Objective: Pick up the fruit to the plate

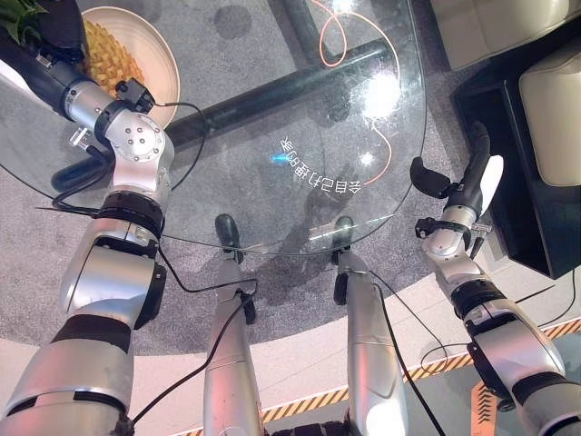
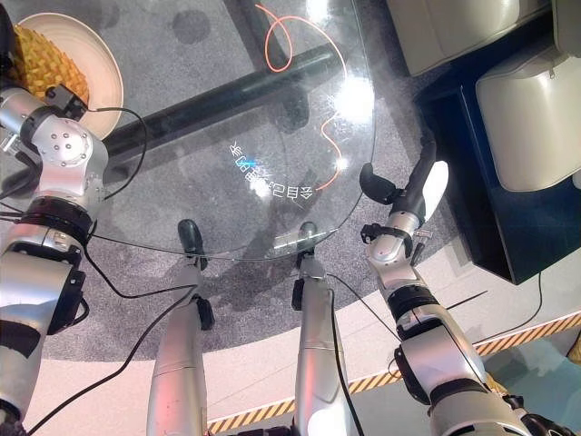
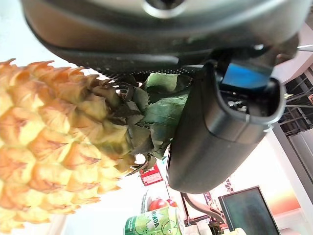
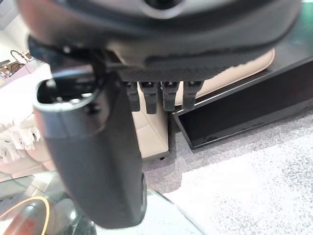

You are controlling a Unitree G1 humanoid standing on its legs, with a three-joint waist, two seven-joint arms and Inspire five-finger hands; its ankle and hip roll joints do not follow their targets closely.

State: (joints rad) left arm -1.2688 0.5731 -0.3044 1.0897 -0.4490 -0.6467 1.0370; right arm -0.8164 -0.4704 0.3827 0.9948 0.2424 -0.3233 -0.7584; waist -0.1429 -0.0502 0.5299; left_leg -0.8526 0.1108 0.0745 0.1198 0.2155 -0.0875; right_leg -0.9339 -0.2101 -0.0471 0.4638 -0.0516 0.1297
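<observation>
In the left eye view a round glass table (image 1: pixel 272 109) spreads below the head camera, and at its far left edge a cream plate (image 1: pixel 154 45) carries a pineapple (image 1: pixel 109 59), the fruit lying inside the plate's rim. The left hand (image 1: pixel 50 32) is dark and sits over the pineapple's green leaves (image 1: pixel 18 14) at the top left corner; from here its fingers cannot be read. The right hand (image 1: pixel 467 173) hangs off the table's right edge, above grey carpet, fingers straight and pointing away, thumb sticking out to the side, holding nothing. A black cabinet (image 1: pixel 526 182) with cream cushions stands just beyond it. The right eye view gives the same layout: the plate (image 2: pixel 104 64) with the pineapple (image 2: pixel 41 64) at top left, the right hand (image 2: pixel 413 191) beside the table rim. In the left wrist view the pineapple (image 3: pixel 49 147) lies close against the left hand (image 3: pixel 146 54), whose thumb (image 3: pixel 220 132) curls beside the leaves (image 3: pixel 156 107), opening at the crown. In the right wrist view the right hand (image 4: pixel 156 44) shows its fingers (image 4: pixel 151 95) in a straight row and the thumb (image 4: pixel 98 161) apart, with the carpet and the cabinet (image 4: pixel 244 112) past them.
</observation>
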